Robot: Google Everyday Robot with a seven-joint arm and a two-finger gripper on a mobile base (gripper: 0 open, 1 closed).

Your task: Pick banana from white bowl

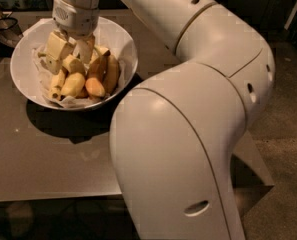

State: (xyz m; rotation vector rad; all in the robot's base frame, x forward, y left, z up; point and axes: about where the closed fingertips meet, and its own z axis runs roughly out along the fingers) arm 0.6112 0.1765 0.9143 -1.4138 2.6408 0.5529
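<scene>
glossy table, orange-tinged banana

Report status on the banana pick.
Gripper down inside white bowl, on the pile. Banana lying in bowl, not lifted. Other bananas packed around it.

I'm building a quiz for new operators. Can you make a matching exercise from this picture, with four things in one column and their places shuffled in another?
Things:
1. gripper
2. white bowl
3. orange-tinged banana
4. table

Places:
A. beneath the bowl
B. reaching down into the bowl from above
C. on the table, far left
D. lying in the bowl, toward its near rim

Pairs: 1-B, 2-C, 3-D, 4-A
</scene>
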